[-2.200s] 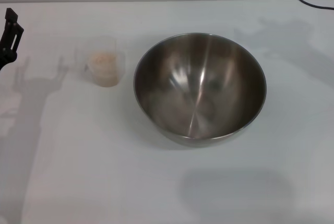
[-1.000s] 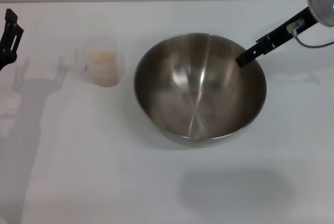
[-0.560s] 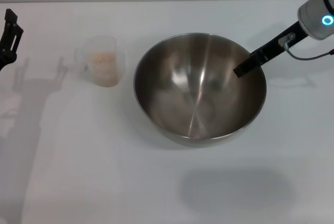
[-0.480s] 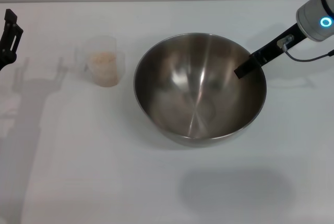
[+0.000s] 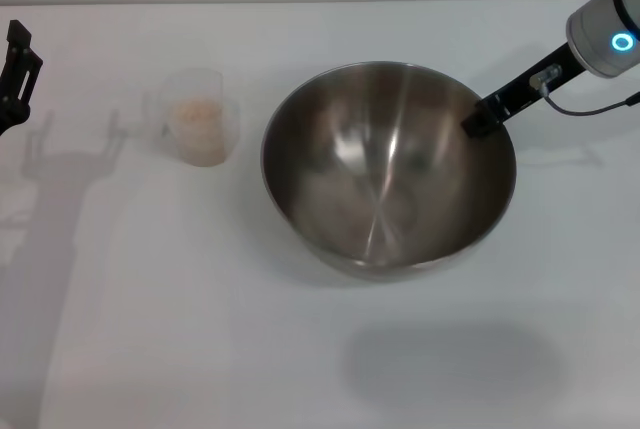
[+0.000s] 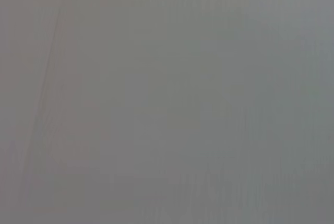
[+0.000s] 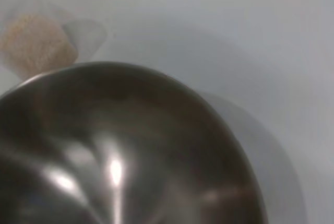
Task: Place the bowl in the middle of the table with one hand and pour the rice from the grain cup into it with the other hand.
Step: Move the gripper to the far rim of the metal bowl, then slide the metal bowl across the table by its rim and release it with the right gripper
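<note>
Right fingers (image 5: 472,125) sit on the bowl (image 5: 388,167) rim, far-right side; they're closing on it. Left fingers (image 5: 17,59) hang at the bench (image 5: 150,329) left edge, open. Bowl is mid-bench. Grain cup (image 5: 198,116) with rice (image 5: 198,121) stands upright just left of it, apart.
</note>
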You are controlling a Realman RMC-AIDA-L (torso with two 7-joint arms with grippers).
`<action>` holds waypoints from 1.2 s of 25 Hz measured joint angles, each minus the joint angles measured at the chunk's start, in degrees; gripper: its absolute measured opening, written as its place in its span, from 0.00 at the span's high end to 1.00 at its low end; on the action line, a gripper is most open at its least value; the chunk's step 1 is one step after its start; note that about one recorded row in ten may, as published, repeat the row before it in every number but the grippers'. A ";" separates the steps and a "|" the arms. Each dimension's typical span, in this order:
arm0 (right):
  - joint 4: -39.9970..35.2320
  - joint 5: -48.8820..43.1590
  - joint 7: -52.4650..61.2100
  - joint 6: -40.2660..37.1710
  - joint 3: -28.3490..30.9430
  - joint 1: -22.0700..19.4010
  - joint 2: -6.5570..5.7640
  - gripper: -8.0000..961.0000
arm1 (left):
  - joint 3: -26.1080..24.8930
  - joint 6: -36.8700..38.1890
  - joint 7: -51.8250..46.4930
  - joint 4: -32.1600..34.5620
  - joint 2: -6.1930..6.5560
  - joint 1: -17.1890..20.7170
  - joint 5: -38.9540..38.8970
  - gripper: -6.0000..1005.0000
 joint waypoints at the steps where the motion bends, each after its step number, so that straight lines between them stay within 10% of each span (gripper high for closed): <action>1: 0.01 0.00 0.00 -0.09 0.00 0.03 0.01 0.86 | 0.00 0.00 0.00 0.00 0.00 0.00 0.00 0.22; 30: -6.12 3.33 -1.90 -1.00 0.88 0.38 2.07 0.97 | 0.18 0.28 0.00 -0.04 0.00 -0.04 0.00 0.24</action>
